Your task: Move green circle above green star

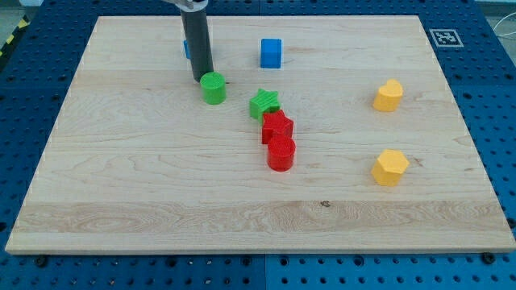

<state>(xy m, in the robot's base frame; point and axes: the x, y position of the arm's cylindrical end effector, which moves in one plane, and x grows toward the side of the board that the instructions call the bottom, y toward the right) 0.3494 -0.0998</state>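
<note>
surface [161, 217] wood | red circle [280, 153] and red star [276, 126] below green star [264, 103] | green circle [213, 88] just upper-left of green star | my tip [202, 78] touching circle's upper-left | no gripper, nothing grasped | circle likely light, rigid, slides easily; push its left side

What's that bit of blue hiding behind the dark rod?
Behind the rod, above my tip, a sliver of a blue block shows at the rod's left edge. The rest is covered, so its shape cannot be told.
</note>
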